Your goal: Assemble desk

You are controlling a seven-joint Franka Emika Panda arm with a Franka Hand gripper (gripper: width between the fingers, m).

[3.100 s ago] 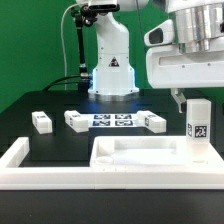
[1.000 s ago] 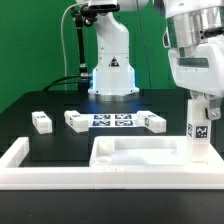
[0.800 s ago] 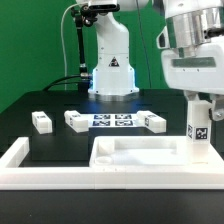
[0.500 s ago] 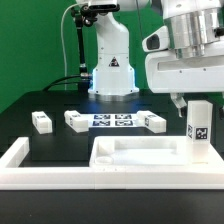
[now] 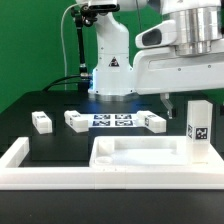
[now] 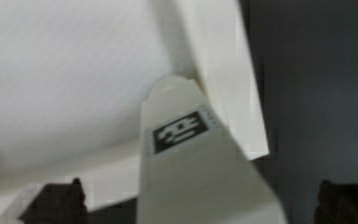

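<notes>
Over the last second the wrist has swung round above the upright leg (image 5: 198,128): its white housing now reaches further toward the exterior view's left, while the leg itself has not shifted. That leg stands on end at the corner of the tabletop panel (image 5: 135,156) nearest the exterior view's right, its tag facing the camera. The panel lies flat with its raised rim up. The gripper (image 6: 202,198) hangs over the leg with its jaws spread. In the wrist view the two dark fingertips (image 6: 60,197) sit wide on either side of the leg's top, apart from it, so nothing is pinched. In the exterior view only one dark finger can be made out, just beside the leg's top. Behind the panel, three loose legs (image 5: 76,121) lie on the black table (image 5: 50,100), two toward the exterior view's left and one further right, with the marker board (image 5: 113,120) between them. The low white barrier wall (image 5: 40,178) runs along the front and up the left side.
</notes>
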